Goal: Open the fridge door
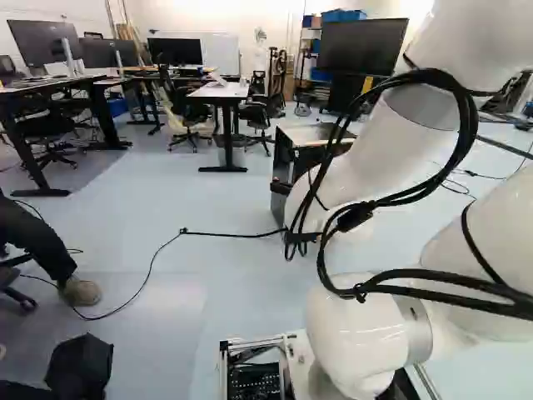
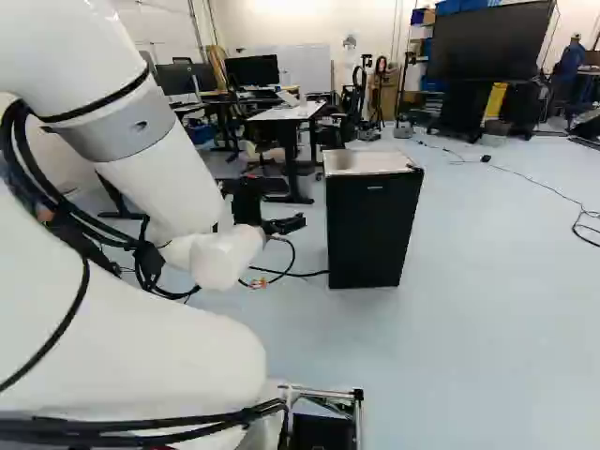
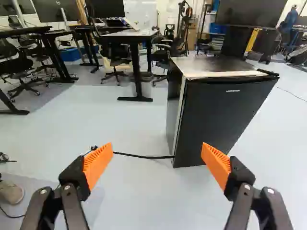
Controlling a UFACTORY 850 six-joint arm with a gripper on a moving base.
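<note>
In the R base view, the hand (image 2: 289,225) is seen approx. 11 o'clock from the base, at the end of the white arm (image 2: 173,173), w/ the fridge (image 2: 373,230) at abt 12–1 o'clock, upright on the floor (image 2: 487,300). In the L base view, the fridge is partly covered by the arm. In the wrist view, the hand (image 3: 156,158) is seen spread wide, its orange pads (image 3: 98,163) well apart, w/ nothing held betw. them. By that view, the fridge is placed ahead at approx. 1 o'clock; its blk. door (image 3: 228,120) is closed against the body, under a silvery top (image 3: 213,64). A blk. cable (image 3: 139,155) is laid on the floor, run from abt 11 o'clock to the door's lower near corner. Beyond, a white-topped table (image 3: 125,34) is seen at approx. 12 o'clock, w/ office chairs (image 3: 115,55) by it; a lg. dark screen (image 3: 249,12) is seen past the fridge, abt 1 o'clock.
</note>
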